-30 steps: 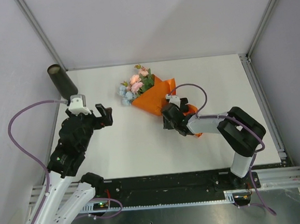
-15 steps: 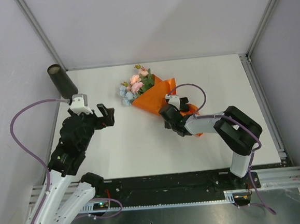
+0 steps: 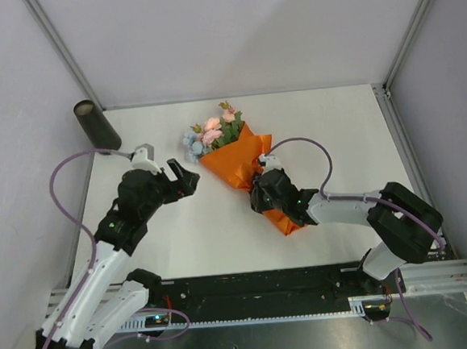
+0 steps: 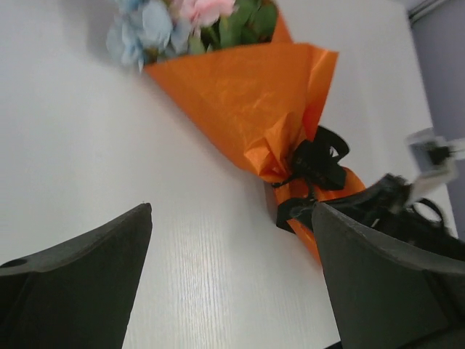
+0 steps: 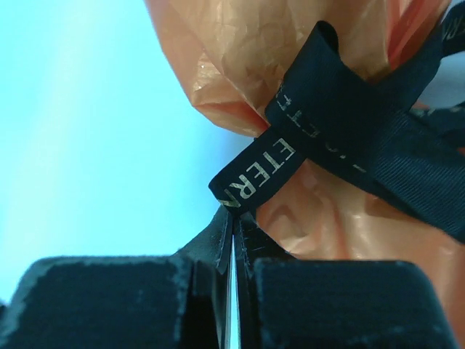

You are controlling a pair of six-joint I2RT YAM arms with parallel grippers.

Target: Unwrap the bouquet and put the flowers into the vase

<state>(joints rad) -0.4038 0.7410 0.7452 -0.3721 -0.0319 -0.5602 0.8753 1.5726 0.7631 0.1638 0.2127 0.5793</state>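
Right gripper nips only the ribbon tip: a pull may slip off, or drag the bouquet nearer, while left gripper gapes empty.

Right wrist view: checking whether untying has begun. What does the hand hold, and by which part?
The right hand pinches the black ribbon by the tip of its loose tail.

Bright, even overhead light is recorded on the worktop; shadows are soft. In the right wrist view the worktop is washed pale blue, the ribbon lettering sharp, the right claw blurred. Mild sheen is noted on the bouquet.
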